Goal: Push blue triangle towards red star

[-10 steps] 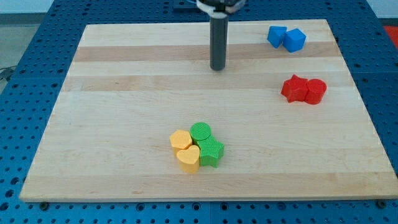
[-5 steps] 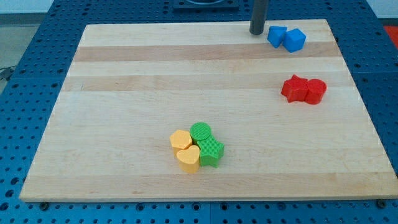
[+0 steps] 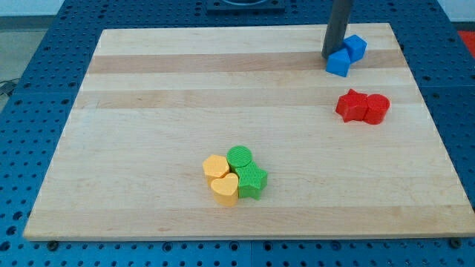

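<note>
Since the earlier frames my tip (image 3: 331, 56) has swung from the middle of the far side over to the far right corner, and the blue triangle (image 3: 339, 63) has slid nearer and now sits apart from its old spot, touching my tip on its right. There are no jaws on this rod, so nothing is open or clamped; it only presses against the block. The other blue block (image 3: 355, 47), a cube by the look of it, lies just beyond the triangle, touching it. Nearer, on the right, the red star (image 3: 351, 105) rests against a red cylinder (image 3: 376, 108), a short way from the triangle. Well apart, toward the near edge of the wooden board (image 3: 148, 111), two green blocks (image 3: 246, 172) and two yellow blocks (image 3: 220, 178) huddle together.
</note>
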